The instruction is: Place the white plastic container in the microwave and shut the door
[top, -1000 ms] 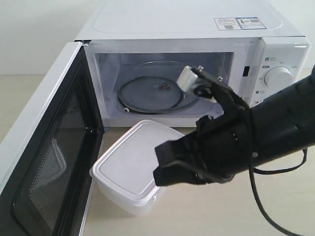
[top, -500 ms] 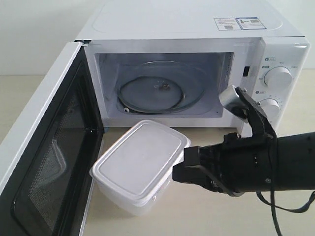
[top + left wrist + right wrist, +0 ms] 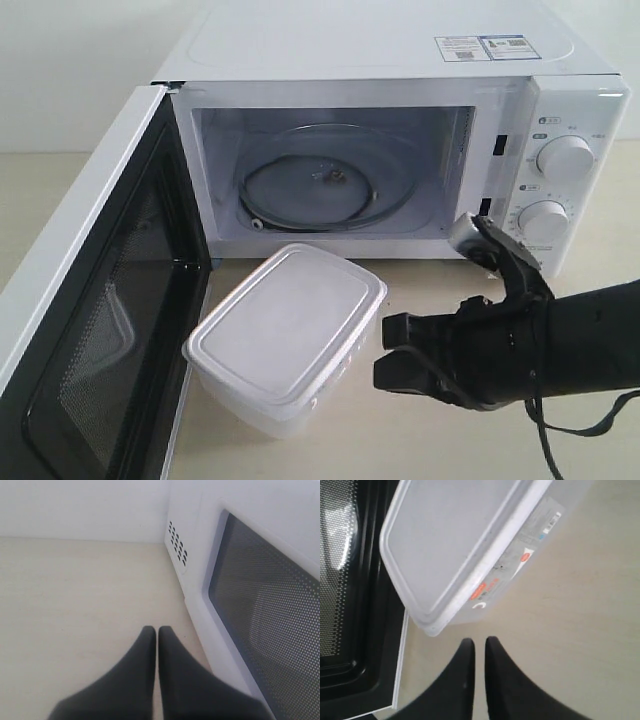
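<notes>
White plastic container (image 3: 290, 335) is noted lidded on the table (image 3: 420, 450), just in front of the microwave (image 3: 380, 50), below its open cavity. Door (image 3: 100, 330) is swung wide open, with the container just beside its inner frame. Right gripper (image 3: 392, 352) is held near the container's knob-side edge, not touching it; fingers almost together, nothing gripped. Left gripper (image 3: 156, 629) is placed outside the door's window; fingers pressed together, nothing held

Microwave (image 3: 300, 40) stickers (image 3: 483, 47) and container (image 3: 445, 545) label (image 3: 520, 560): print unreadable
</notes>
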`<state>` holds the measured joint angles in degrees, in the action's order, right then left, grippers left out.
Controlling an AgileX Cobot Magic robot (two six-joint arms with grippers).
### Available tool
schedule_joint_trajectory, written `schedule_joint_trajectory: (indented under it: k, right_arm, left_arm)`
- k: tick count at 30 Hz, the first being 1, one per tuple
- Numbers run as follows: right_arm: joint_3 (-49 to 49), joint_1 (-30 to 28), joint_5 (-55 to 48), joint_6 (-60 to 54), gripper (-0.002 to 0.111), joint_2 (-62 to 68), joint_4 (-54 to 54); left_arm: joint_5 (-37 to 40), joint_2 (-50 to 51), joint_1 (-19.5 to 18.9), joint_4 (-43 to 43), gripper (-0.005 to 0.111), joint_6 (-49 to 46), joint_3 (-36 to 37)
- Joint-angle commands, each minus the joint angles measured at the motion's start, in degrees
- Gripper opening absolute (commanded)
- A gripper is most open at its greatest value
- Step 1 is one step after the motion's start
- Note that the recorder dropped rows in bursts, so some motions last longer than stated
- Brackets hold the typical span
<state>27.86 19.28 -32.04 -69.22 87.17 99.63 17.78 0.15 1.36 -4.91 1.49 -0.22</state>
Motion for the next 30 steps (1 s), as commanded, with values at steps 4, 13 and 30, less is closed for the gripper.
schedule_joint_trajectory:
  k: [4, 13, 30]
  right_arm:
    - [1.32, -5.70, -15.89, -3.36, 0.008, 3.31, 0.32]
    - [5.50, -5.70, -6.92, 0.11, 0.050, 8.52, 0.32]
    - [10.39, -5.44, -11.76, 2.56, 0.055, 18.28, 0.32]
  left_arm:
    - [-0.28, -0.15, -0.11, -0.15, 0.004, 0.71, 0.22]
    - [-0.16, -0.15, -0.11, -0.15, 0.004, 0.71, 0.22]
    - [-0.16, -0.15, -0.11, -0.15, 0.004, 0.71, 0.22]
